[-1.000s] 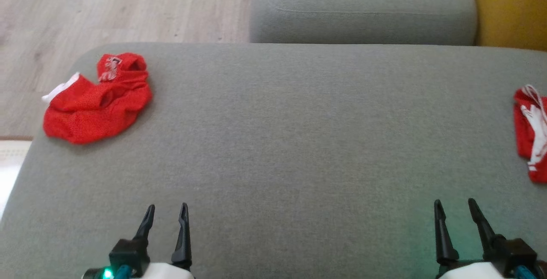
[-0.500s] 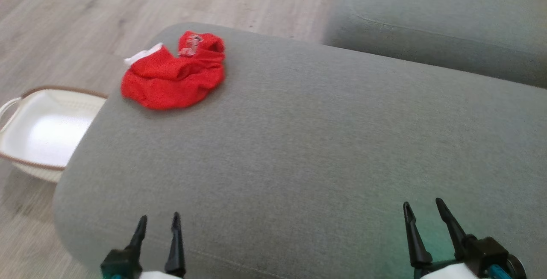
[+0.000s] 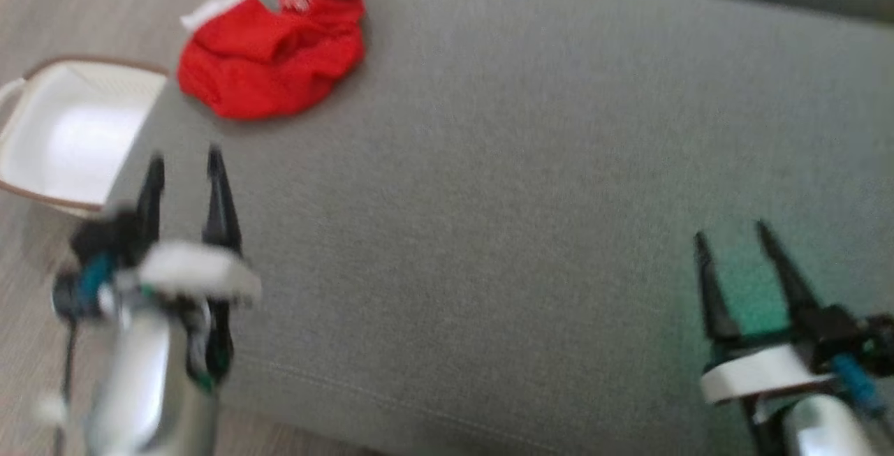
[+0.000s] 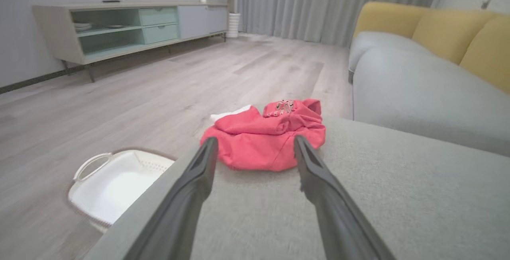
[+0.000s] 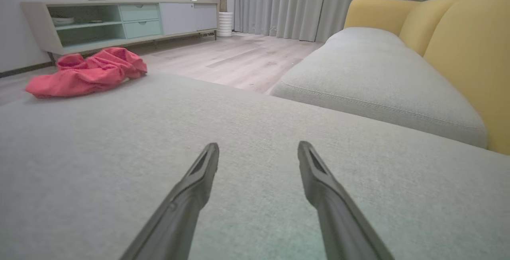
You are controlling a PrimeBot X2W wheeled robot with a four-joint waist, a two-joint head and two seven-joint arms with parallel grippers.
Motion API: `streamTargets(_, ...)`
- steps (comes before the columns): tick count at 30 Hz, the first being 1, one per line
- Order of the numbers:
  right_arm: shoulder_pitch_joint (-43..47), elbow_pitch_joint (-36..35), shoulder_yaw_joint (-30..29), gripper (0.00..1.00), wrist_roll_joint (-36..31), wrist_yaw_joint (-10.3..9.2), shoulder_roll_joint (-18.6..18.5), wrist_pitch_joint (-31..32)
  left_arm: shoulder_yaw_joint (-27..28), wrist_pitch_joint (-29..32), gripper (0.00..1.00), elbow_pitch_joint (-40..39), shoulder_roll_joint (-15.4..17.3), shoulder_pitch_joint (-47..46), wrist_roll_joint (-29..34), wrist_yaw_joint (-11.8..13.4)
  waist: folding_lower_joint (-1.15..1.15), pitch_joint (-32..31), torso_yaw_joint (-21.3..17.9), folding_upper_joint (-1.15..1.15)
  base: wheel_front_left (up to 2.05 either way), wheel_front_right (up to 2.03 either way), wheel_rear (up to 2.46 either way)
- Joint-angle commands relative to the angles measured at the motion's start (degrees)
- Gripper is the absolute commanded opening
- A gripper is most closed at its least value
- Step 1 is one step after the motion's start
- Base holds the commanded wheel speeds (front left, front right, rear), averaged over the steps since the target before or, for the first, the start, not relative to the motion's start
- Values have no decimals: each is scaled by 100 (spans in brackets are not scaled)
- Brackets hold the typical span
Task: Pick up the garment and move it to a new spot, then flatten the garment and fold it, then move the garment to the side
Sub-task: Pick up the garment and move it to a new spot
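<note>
A crumpled red garment (image 3: 269, 51) with white trim lies near the far left corner of the grey sofa cushion (image 3: 524, 163). In the left wrist view the garment (image 4: 267, 138) sits just ahead of my open fingers. My left gripper (image 3: 185, 166) hovers open at the cushion's left edge, a short way short of the garment, with nothing in it. Over the cushion's right front my right gripper (image 3: 730, 232) stands open and empty. From the right wrist the garment (image 5: 85, 73) shows far off to the left.
A white basket (image 3: 66, 135) with a brown rim stands on the wooden floor beside the cushion's left edge. A second grey seat cushion (image 5: 370, 77) and yellow backrests (image 5: 466, 53) lie beyond. A low cabinet (image 4: 119, 25) lines the wall.
The head camera has swung left and down, so the basket came into sight. My left gripper has risen and reached forward toward the garment. Both grippers stay open.
</note>
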Motion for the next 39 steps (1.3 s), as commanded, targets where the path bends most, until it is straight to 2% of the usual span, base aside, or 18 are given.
streamTargets(1,-128,-209,58,100,-35,41,-173,-63,172,40,100,-52,205,-356,30,-41,-1,747,-135,0,0,0,0)
streamTargets(4,-283,-376,-97,100,-121,41,-460,-63,192,359,100,622,253,-1390,-98,-118,-1,1272,-121,0,0,0,0)
streamTargets(10,-448,-963,-352,100,-124,41,-929,166,196,902,100,2259,299,-3146,-154,-21,-1,2067,-99,0,0,0,0)
streamTargets(12,-457,-1216,-390,100,-105,41,-1080,299,156,945,100,2792,292,-3614,-137,-5,-1,2284,-106,0,0,0,0)
streamTargets(13,-435,-1434,-409,100,-76,41,-1205,418,87,923,100,3298,274,-3966,-97,-5,-1,2406,-131,0,0,0,0)
streamTargets(17,-341,-1802,-452,100,0,41,-1335,615,-98,948,100,4194,265,-4406,38,11,-1,2500,-229,0,0,0,0)
streamTargets(19,-323,-1877,-453,100,20,41,-1344,654,-143,954,100,4382,270,-4478,69,1,-1,2498,-262,0,0,0,0)
streamTargets(20,-283,-1971,-445,100,55,41,-1343,717,-192,923,93,4683,252,-4578,82,-22,-1,2445,-326,0,0,0,0)
streamTargets(21,-263,-2003,-445,100,70,41,-1329,740,-198,899,23,4814,264,-4622,69,-65,-1,2410,-353,0,0,0,0)
streamTargets(22,-245,-2025,-448,100,81,41,-1311,759,-188,877,0,4926,273,-4668,34,-129,-1,2373,-377,0,0,0,0)
streamTargets(27,-170,-1858,-501,100,115,41,-1065,667,-98,366,0,5074,315,-4848,-158,-459,-1,1955,-469,0,0,0,0)
streamTargets(33,-68,-1217,-342,100,155,41,-510,314,-91,45,0,4802,307,-4735,-365,-901,-1,1037,-682,0,0,0,0)
streamTargets(37,-11,-729,-222,100,184,41,-207,114,-197,288,0,4331,50,-4360,-861,-1087,-1,392,-850,0,0,0,0)
streamTargets(39,11,-527,-138,100,204,41,-105,46,-580,741,0,3692,-60,-4013,-1466,-1096,-1,148,-957,0,0,0,0)
